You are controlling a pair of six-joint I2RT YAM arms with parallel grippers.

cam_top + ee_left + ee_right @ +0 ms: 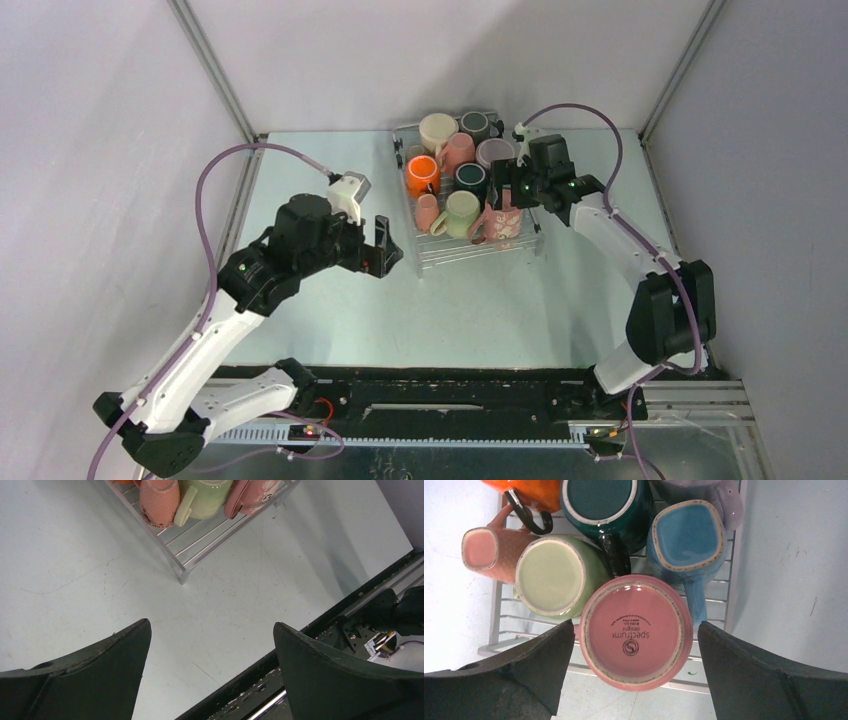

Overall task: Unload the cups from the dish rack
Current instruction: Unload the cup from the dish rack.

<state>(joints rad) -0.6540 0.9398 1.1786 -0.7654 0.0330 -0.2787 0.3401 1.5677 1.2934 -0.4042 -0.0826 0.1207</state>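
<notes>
The dish rack (470,256) stands at the table's back centre with several upturned cups: cream (437,130), orange (422,172), dark teal (470,177), pale green (461,212) and a pink patterned cup (502,224). My right gripper (508,192) is open above the rack's right side. In the right wrist view my right gripper (636,630) straddles the pink cup's round base (634,630) from above, with the blue cup (687,535) and pale green cup (551,575) beside it. My left gripper (385,250) is open and empty over the table left of the rack.
In the left wrist view my left gripper (212,627) hangs over bare table, with the rack's near corner (182,570) ahead and the black base rail (300,645) to the right. Grey walls close in the table on three sides.
</notes>
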